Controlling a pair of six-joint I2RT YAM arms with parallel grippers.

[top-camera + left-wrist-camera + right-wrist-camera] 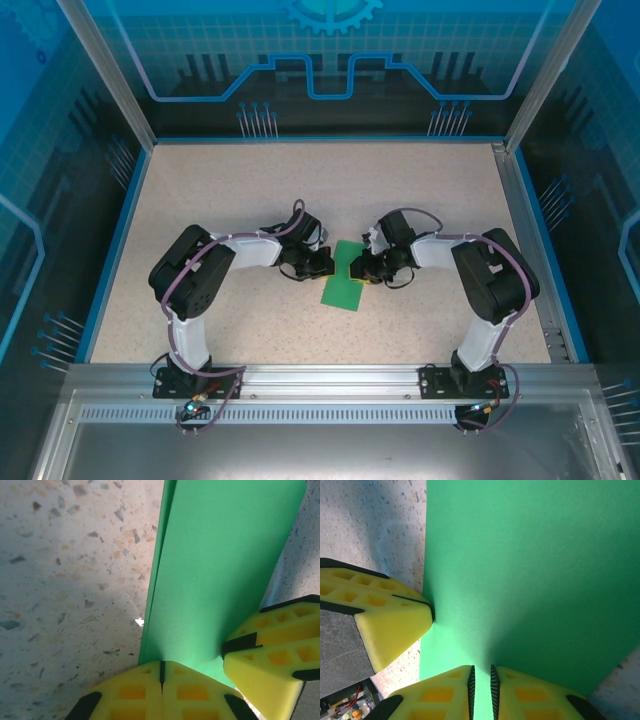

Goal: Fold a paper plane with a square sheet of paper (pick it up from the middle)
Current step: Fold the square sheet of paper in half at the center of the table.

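Roughly at the middle of the speckled surface (230, 200) lies the square sheet of paper (342, 290), bright green and plain. From above it reads as a narrow oblong rather than a square, running away from the arm bases with a slight lean to the right. The two tools meet over its far half.

The left tool (161, 666) is clenched: its yellow fingers are pressed flat together, with only a thin dark seam between them. In the left wrist view the sheet spreads away from those fingertips face-on. Along its left border a second layer peeks out beside the top one, so the paper is doubled over. The tips sit at the paper's near edge in that view. Whether they nip that edge or merely press on it, I cannot tell from this close.

The right tool (481, 669) comes in from the opposite side. Its jaws stand almost together, and green paper fills the narrow slot between them, but it is not closed on the sheet. A soft shaded ridge in the paper runs up from that slot, lighter on its left and darker on its right.

Each wrist view catches the other tool as well. The left tool's closed yellow wedge touches the sheet's left border in the right wrist view. In the left wrist view the right tool's tip touches the sheet's right side, just beside the left tool's own fingers.

Bare speckled surface shows beside the paper in both close views.
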